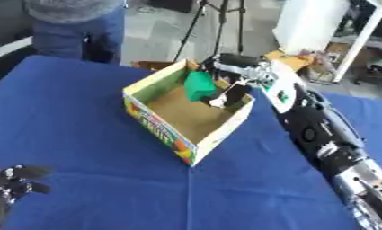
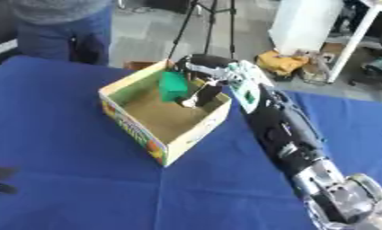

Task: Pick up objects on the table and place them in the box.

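Note:
An open cardboard box (image 1: 157, 127) with a colourful printed side stands on the blue table. My right hand (image 1: 230, 83) reaches over the box's far corner, fingers curled round a green block (image 1: 198, 86) held high above the brown floor inside. My left hand (image 1: 8, 185) rests at the lower left corner of the left eye view, fingers relaxed and spread, holding nothing.
The blue tablecloth (image 1: 83, 134) covers the table around the box. A person in dark trousers (image 1: 72, 36) stands beyond the far left edge. A tripod (image 1: 217, 27) and a white cabinet (image 1: 312, 22) stand behind the table.

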